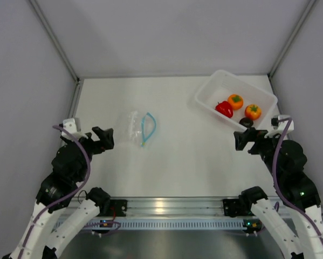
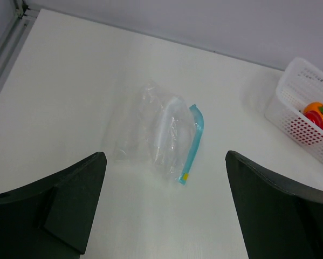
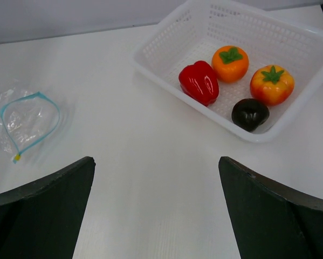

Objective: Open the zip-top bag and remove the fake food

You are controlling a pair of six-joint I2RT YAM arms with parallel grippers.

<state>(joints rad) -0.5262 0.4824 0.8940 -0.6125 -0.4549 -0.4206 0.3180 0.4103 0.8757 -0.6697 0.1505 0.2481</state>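
- Bag (image 1: 139, 128) lies flat on table (image 1: 193, 162), well left of tray (image 1: 215, 81); zip strip looped apart, nothing inside.
- Pepper (image 1: 224, 109), two orange fruits (image 1: 235, 101), dark piece (image 1: 246, 122) sit inside tray.
- Left gripper (image 1: 105, 138): fingers spread, empty, far left of tray, beside bag.
- Right gripper (image 1: 240, 140): fingers spread, empty, just below tray's near rim.

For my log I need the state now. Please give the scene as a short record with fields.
bag: small clear plastic zip-top bag, lying on table, open, empty
food: red toy pepper, two orange round fruits, dark round piece, all in white perforated plastic tray
left fingers: apart, empty
right fingers: apart, empty
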